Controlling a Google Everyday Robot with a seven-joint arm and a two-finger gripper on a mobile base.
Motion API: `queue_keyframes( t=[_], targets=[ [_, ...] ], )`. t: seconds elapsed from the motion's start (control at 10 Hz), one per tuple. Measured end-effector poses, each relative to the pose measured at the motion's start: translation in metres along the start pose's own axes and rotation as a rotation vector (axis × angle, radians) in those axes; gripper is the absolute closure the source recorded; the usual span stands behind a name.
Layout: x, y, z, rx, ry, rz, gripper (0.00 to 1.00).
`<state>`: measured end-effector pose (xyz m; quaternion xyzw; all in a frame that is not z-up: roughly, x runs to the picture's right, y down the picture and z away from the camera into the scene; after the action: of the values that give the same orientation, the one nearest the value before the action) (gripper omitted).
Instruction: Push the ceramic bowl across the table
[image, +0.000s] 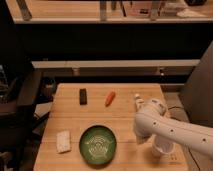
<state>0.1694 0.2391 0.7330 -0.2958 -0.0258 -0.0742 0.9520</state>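
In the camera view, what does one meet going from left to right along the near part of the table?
White block → green bowl → clear cup, at the near right corner of the table.
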Motion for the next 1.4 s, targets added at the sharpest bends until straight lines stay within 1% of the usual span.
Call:
queue_keyframes(
  t=[0.3, 0.4, 0.8, 1.2, 1.4],
  targets=[
    [-0.005, 0.004, 0.010, -0.013, -0.015, -0.011, 0.97],
    [-0.006, 0.004, 0.012, -0.017, -0.018, -0.014, 1.00],
    [-0.010, 0.009, 0.024, -0.046, -0.030, -0.021, 1.00],
    [-0.011, 0.009, 0.030, -0.065, -0.035, -0.030, 1.00],
    [-0.015, 0.005, 0.037, -0.081, -0.039, -0.048, 1.00]
  ],
)
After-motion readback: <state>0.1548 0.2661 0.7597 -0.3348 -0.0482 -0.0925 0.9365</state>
